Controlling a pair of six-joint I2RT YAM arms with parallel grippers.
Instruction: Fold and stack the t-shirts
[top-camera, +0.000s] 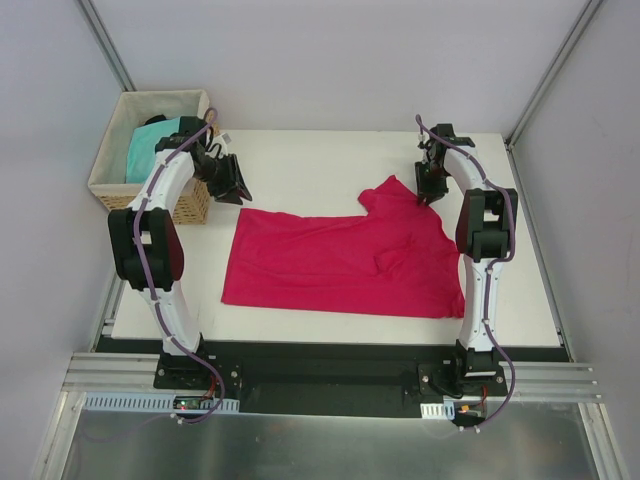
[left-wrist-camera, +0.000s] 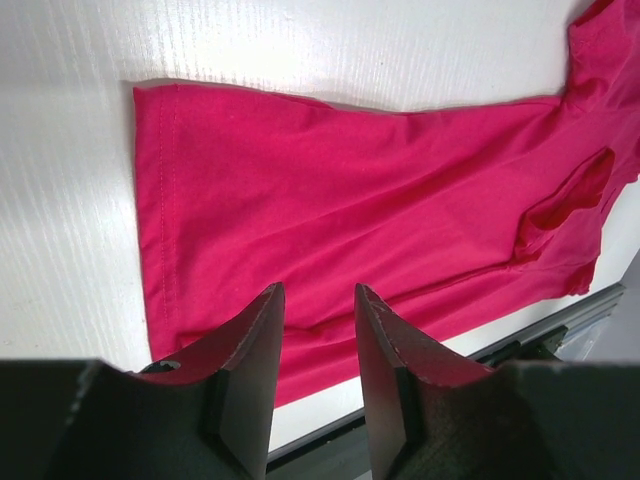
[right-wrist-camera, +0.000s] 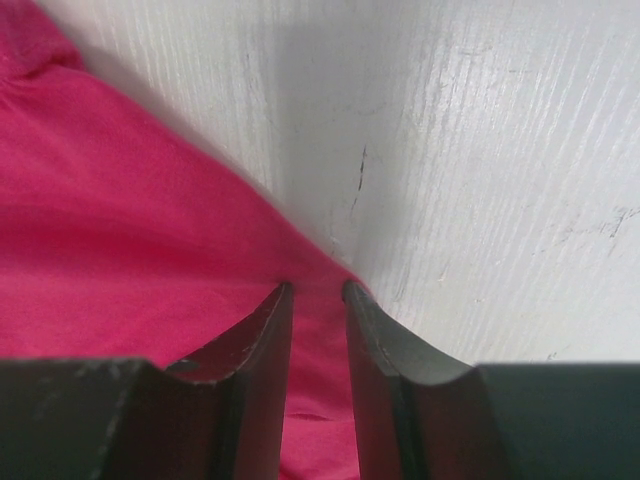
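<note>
step: first fold of pink tee (top-camera: 340, 262), judged not begun | tee spread on table (top-camera: 300, 160) | left gripper (left-wrist-camera: 318, 290) parted, empty, hovering off tee's far-left corner | right gripper (right-wrist-camera: 317, 287) parted, tips at tee's far-right edge, nothing pinched | turquoise tee (top-camera: 150, 150) in basket (top-camera: 195, 205), far-left of pink tee | next: pinch both far corners, fold nearward

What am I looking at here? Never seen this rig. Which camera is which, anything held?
Two robot arms bolted to a white table. The overhead picture looks down from behind them; the other two are wrist cameras, each looking past its own fingers. A crimson-pink t-shirt lies spread out; a turquoise t-shirt sits in the wicker basket. The left gripper hovers open, empty. The right gripper is open too, tips at the pink shirt's edge; no grip shows.
</note>
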